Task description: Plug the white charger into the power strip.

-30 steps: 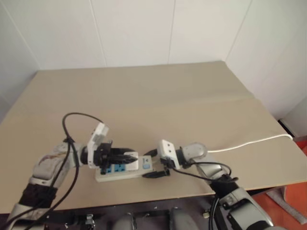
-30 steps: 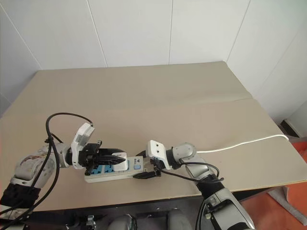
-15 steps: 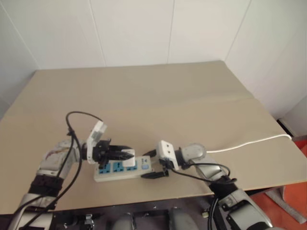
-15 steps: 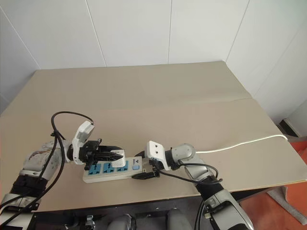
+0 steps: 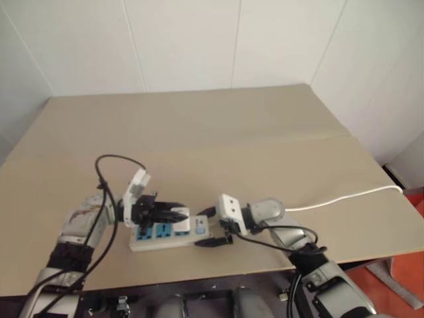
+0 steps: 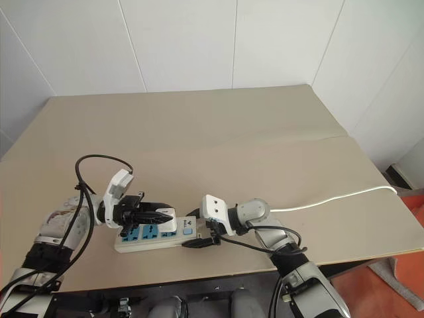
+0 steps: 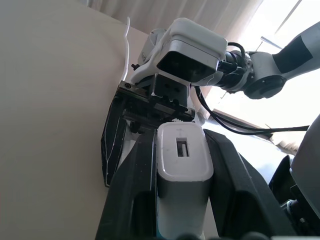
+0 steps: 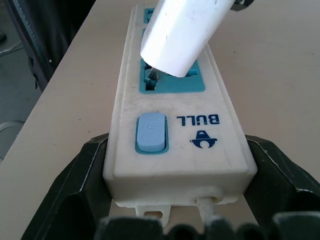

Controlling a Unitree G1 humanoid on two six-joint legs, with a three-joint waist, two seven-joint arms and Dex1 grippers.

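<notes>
Left pincer (image 6: 159, 216) clamping white charger (image 8: 182, 32), right pincer (image 8: 175, 200) gripping BULL-marked power strip (image 8: 200, 150)

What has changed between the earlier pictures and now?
The left gripper, shut on the charger, has come down toward the power strip; the charger now sits tilted over the socket next to the switch, a prong at its slots. The right gripper stays at the strip's switch end, the cord unmoved.

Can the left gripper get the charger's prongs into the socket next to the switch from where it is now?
Probably yes. The left gripper holds the white charger tilted over that socket, prongs at its slots, nothing between. The right gripper braces the power strip.
</notes>
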